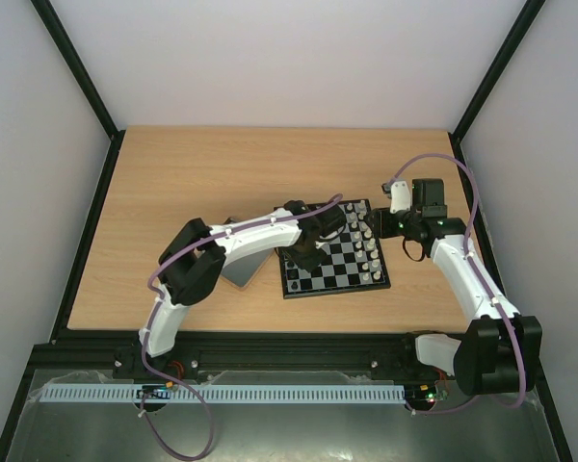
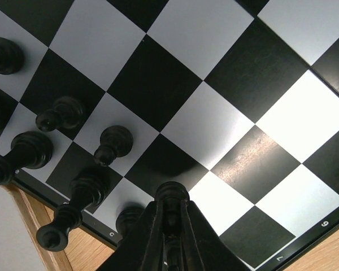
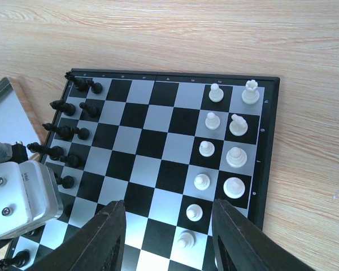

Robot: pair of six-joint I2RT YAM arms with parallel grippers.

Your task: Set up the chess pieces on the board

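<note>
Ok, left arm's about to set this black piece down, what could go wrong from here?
1. The left jaws hold a black piece low among close-set pawns; lowering or opening could topple a neighbour.
2. The grip looks near the piece's top, so it may tilt on release.
3. The right jaws hang open well above the board, by its right edge; with both arms over one small board, they might clash or clip a piece.

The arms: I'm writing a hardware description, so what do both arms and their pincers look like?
The left arm and right arm both have white link shells with bulky black joint housings. A lilac cable runs along each, looping free in places. The left pincer and right pincer have plain black, tapering fingers.
</note>
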